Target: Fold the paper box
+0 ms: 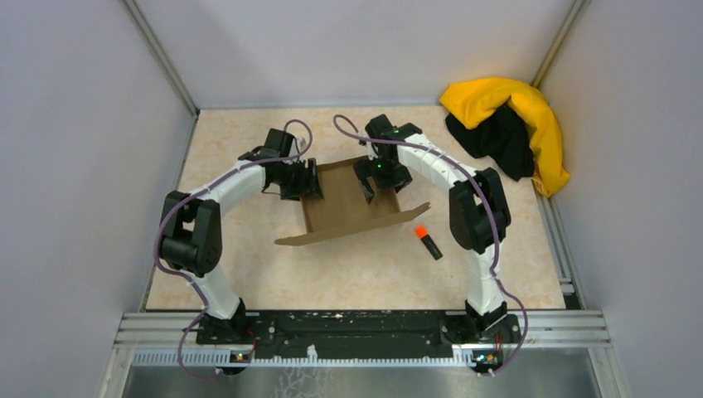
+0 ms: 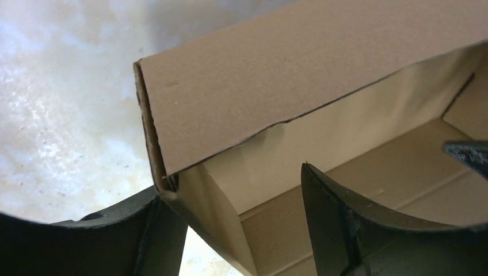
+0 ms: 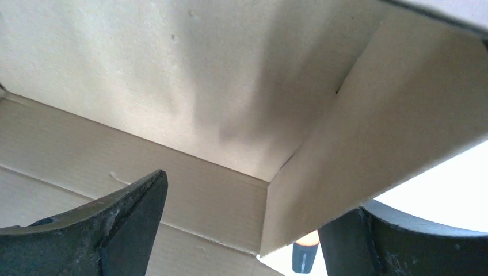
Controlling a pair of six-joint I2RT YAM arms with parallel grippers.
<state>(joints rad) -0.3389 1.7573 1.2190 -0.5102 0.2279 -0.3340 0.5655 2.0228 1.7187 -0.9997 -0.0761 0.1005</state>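
Nearest the arm bases, the table (image 1: 365, 278) carries one loose item: a black marker with an orange cap (image 1: 428, 241), lying just beside the right end of the near flap (image 1: 332, 235).

The paper box (image 1: 352, 211) sits mid-table between the two arms, only partly formed. The near flap stands up steeply, and the left and right side walls stand up too.

The left gripper (image 1: 307, 180) straddles the left wall. Its jaws stand wide apart with one finger inside the box and one outside, and it grips nothing. The wall's lower corner lies against the outer finger.

The right gripper (image 1: 368, 186) straddles the right wall the same way, wide open and holding nothing, with the wall close to its outer finger.

A yellow-and-black cloth heap (image 1: 510, 124) lies in the far right corner, well apart from the work.

Risks, as judged:
- **Walls falling:** With neither wall clamped, the creases may relax and let the walls fall outward.
- **Snagging:** A finger drawn away at an angle could catch a wall edge and drag or twist the light box.
- **Marker:** It could foul the near flap if that flap falls outward, or be pushed along with it.
- **Sliding:** Nothing is pinning the box, so it may slide on the table under any one-sided push.
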